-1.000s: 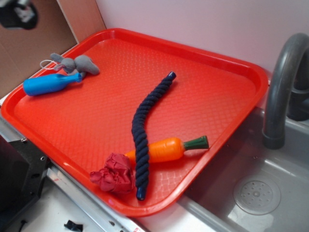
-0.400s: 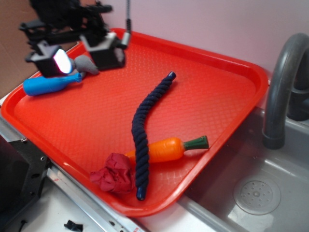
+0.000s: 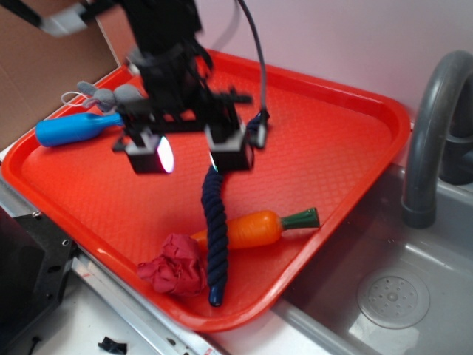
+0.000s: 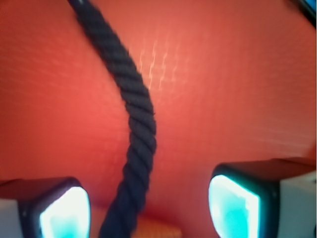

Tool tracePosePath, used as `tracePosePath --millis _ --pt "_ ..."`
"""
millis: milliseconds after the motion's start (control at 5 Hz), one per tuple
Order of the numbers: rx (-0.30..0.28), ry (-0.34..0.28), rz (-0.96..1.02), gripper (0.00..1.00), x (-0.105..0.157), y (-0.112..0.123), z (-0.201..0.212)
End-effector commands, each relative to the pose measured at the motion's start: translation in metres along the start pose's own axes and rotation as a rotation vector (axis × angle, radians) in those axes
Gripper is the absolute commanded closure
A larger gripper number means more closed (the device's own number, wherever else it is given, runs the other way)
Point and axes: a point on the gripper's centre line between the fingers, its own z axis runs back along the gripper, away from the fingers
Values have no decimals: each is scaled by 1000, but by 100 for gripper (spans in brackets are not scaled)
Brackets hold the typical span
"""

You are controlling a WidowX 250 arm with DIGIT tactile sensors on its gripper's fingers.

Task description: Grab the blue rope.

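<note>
A: Where is the blue rope (image 3: pixel 215 222)?

B: On the red tray (image 3: pixel 332 140), lying in a gentle curve. Its near end points at the tray's front rim, and its far capped end shows just past the arm, toward the tray's back. The lower stretch crosses over the toy carrot (image 3: pixel 255 228) and runs just beside the crumpled red cloth (image 3: pixel 174 268).

A: And the gripper (image 3: pixel 194 154)?

B: It hangs over the rope's middle stretch, hiding that part in the exterior view. The jaws stand wide apart and hold nothing. In the wrist view the rope (image 4: pixel 130 124) runs up between the two fingertips (image 4: pixel 233 206), with bare tray on either side of it, and neither pad touches it. I cannot tell how high the gripper sits above the rope.

A: Anything else on the tray?

B: A light-blue bottle (image 3: pixel 74 129) lies near the tray's left rim, with a small grey stuffed toy (image 3: pixel 118 96) just behind it. Off the tray, to its right, stand a grey faucet (image 3: pixel 432 126) and the sink (image 3: pixel 384 296).
</note>
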Motion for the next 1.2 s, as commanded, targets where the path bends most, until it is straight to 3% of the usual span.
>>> tracePosePath --millis 0,200,400,600,800,1000 --pt "44 22 -46 0 -2 -11 -31" --pt "50 17 -75 25 -7 -12 -35" --pt "54 13 -77 100 -11 -11 -36" --pt "70 6 -77 100 -11 -8 -37" --pt "49 -17 -126 100 -2 -2 -2" --pt "25 14 -304 100 16 6 49"
